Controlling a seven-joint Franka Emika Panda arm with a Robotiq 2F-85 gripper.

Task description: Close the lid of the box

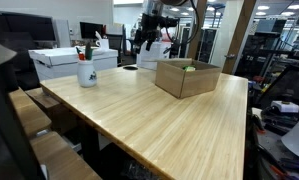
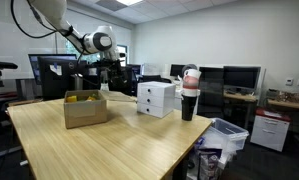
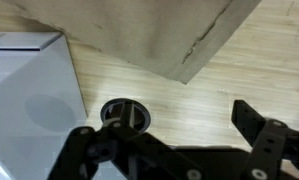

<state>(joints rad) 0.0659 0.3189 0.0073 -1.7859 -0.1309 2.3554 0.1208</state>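
Note:
The brown cardboard box (image 1: 187, 78) stands on the wooden table, also in the other exterior view (image 2: 86, 110). Its top is open and something yellow-green shows inside. The lid flaps are too small to make out in both exterior views. My gripper (image 1: 144, 42) hangs above the table behind the box, apart from it, also seen in an exterior view (image 2: 114, 66). In the wrist view the gripper (image 3: 174, 130) is open and empty. A tan cardboard panel of the box (image 3: 159, 35) fills the top of that view.
A white drawer cabinet stands near the gripper. A white mug with items in it (image 1: 86, 71) and a dark cup (image 2: 189, 100) stand on the table (image 1: 159, 125). A black-rimmed round hole in the table lies below the gripper.

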